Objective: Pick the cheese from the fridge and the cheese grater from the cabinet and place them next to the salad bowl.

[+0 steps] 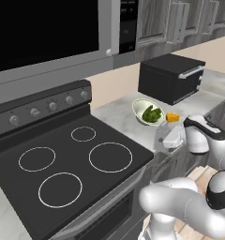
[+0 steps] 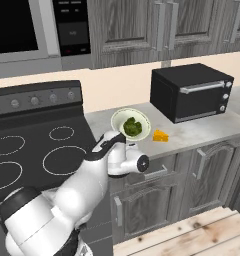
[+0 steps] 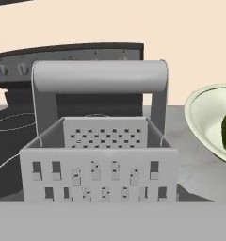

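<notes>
From behind we look down both sides onto the shared stove (image 1: 77, 159) and counter (image 2: 202, 131); our hand camera sits close, level.

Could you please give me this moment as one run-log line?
cheese: on counter beside salad bowl | cheese grater: near bowl, at gripper | grip: unclear

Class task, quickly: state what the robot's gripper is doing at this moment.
Gripper: closed on the cheese grater, beside the salad bowl.
</notes>
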Robot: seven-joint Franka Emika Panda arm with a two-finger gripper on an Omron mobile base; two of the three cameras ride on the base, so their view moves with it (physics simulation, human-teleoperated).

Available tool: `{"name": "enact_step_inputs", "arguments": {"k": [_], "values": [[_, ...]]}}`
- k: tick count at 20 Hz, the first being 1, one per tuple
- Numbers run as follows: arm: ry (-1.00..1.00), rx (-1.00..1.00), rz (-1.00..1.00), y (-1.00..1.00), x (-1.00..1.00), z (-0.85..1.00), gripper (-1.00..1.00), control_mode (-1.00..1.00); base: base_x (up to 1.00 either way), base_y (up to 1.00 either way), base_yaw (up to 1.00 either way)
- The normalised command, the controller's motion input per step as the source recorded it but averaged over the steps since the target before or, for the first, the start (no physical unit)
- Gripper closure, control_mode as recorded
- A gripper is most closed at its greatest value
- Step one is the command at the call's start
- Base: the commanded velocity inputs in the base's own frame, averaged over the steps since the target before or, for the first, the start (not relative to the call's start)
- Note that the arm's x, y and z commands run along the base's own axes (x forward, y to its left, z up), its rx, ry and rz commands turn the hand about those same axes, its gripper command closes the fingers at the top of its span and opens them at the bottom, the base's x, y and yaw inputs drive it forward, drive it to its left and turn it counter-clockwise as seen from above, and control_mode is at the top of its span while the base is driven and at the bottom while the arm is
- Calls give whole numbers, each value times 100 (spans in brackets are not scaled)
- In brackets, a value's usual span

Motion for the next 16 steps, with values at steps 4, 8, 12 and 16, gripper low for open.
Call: {"name": "enact_step_inputs", "arguments": {"k": [4, 8, 12, 16], "values": [[0, 0, 0, 0, 23, -17, 100, -100, 0, 0, 0], [0, 0, 0, 0, 24, -5, 100, -100, 0, 0, 0], [0, 0, -5, 0, 32, 0, 100, -100, 0, 0, 0], [-2, 0, -8, 0, 31, -7, 100, -100, 0, 0, 0]]}}
